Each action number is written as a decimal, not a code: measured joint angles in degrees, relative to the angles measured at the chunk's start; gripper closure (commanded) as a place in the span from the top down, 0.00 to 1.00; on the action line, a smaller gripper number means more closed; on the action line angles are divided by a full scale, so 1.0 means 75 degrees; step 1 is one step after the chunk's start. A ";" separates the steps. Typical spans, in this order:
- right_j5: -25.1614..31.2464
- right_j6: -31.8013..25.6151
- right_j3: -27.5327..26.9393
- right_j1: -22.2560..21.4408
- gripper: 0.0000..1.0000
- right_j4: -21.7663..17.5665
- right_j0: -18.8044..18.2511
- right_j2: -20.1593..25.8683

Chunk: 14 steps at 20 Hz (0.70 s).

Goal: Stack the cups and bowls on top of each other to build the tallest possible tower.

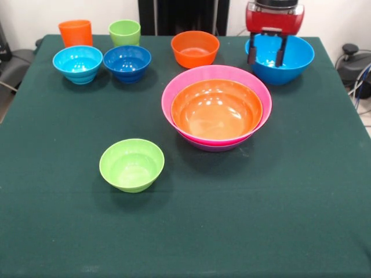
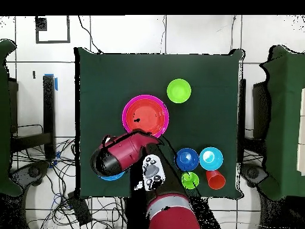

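Note:
The tower [image 1: 216, 110] stands mid-table: a wide orange bowl nested in a pink bowl, with a purple rim just showing underneath; it also shows in the overhead view [image 2: 145, 116]. My gripper [image 1: 266, 60] hangs open and empty over the left part of the big blue bowl [image 1: 293, 58] at the far right, fingertips down at rim height. At the far side stand the orange cup [image 1: 75, 32], the lime-green cup [image 1: 124, 32], the light-blue bowl [image 1: 77, 63], the dark-blue bowl [image 1: 127, 62] and the small orange bowl [image 1: 195, 48]. The small lime-green bowl [image 1: 131, 164] sits alone near the front left.
In the overhead view the red arm [image 2: 122, 154] covers most of the big blue bowl [image 2: 112, 176] and hides the small orange bowl. The dark green table [image 1: 278, 220] ends close behind the far row. Cables lie on the floor around the pedestal.

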State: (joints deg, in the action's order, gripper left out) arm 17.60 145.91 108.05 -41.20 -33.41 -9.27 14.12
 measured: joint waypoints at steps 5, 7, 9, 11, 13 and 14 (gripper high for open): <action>0.0181 0.0000 0.0001 0.0003 1.00 -0.0013 -0.0249 0.0422; 0.0234 0.0000 0.0000 0.0003 1.00 -0.0014 -0.0353 0.0579; 0.0297 0.0000 -0.0001 0.0006 1.00 -0.0025 -0.0443 0.0709; 0.0377 0.0000 0.0001 0.0009 1.00 -0.0079 -0.0510 0.0809; 0.0491 0.0000 -0.0001 0.0015 1.00 -0.0195 -0.0604 0.0959; 0.0514 0.0000 -0.0003 0.0026 1.00 -0.0239 -0.0622 0.0997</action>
State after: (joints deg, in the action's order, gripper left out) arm 21.45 145.91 108.03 -41.01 -35.21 -13.93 21.60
